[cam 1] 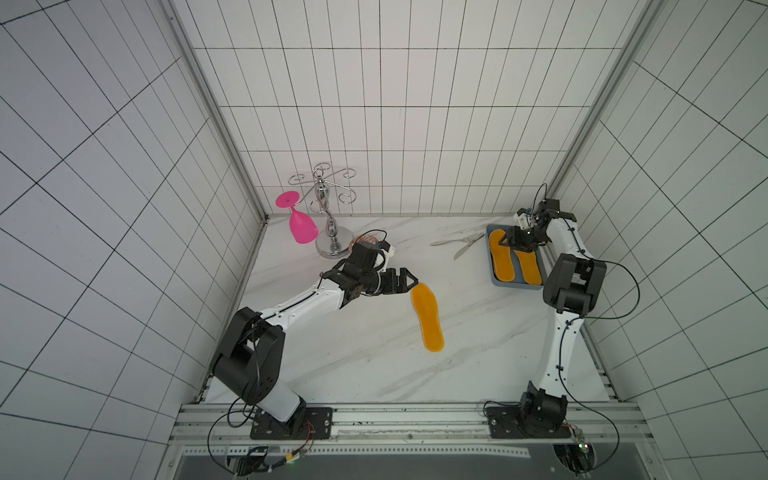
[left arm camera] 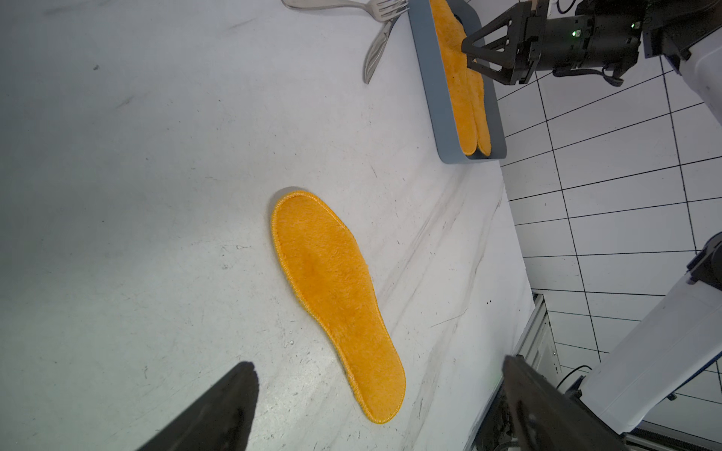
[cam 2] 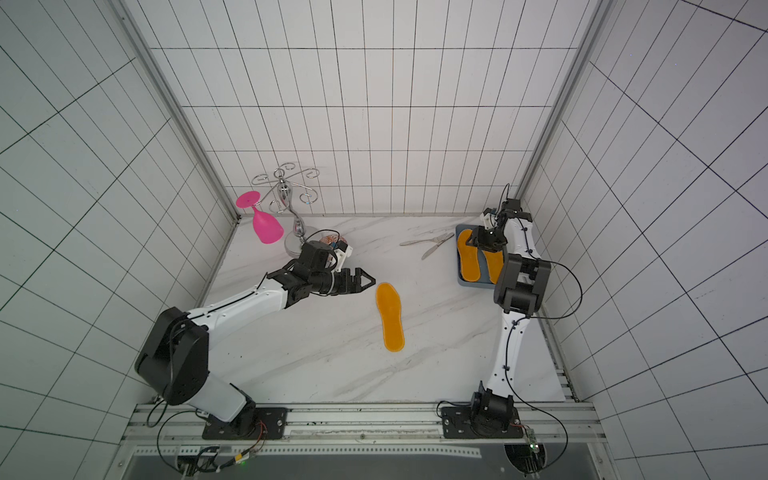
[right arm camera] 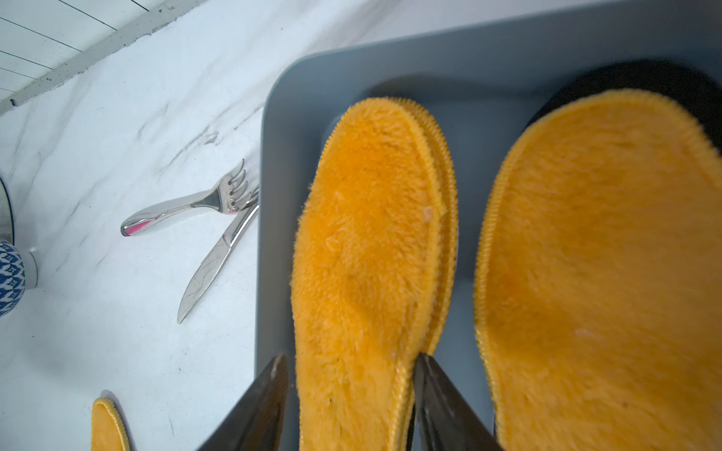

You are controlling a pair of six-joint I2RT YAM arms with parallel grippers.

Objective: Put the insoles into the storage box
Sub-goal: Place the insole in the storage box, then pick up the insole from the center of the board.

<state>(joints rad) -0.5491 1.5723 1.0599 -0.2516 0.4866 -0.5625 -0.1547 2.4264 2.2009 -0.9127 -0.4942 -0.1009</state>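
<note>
One orange-yellow insole [cam 1: 427, 318] [cam 2: 390, 318] [left arm camera: 336, 296] lies flat on the marble table, alone near the middle. My left gripper [cam 1: 413, 281] [cam 2: 370, 281] [left arm camera: 379, 363] hangs open well above the table, short of the insole's far end, touching nothing. The blue-grey storage box [cam 1: 489, 253] [cam 2: 458, 257] [right arm camera: 273, 156] sits at the back right. Inside lie two orange insoles stacked [right arm camera: 367, 242] beside a third [right arm camera: 605, 254], which rests on a black insole [right arm camera: 664, 78]. My right gripper [cam 1: 508, 241] [cam 2: 471, 240] [right arm camera: 351, 357] is open over the box, its fingers straddling the top stacked insole.
A fork [cam 1: 457, 240] [right arm camera: 187, 209] and a knife [cam 1: 463, 250] [right arm camera: 211, 265] lie just left of the box. At the back left stand a chrome glass rack [cam 1: 328, 224], a pink goblet [cam 1: 301, 226] hanging from it and a small patterned bowl [cam 1: 368, 240] behind my left wrist.
</note>
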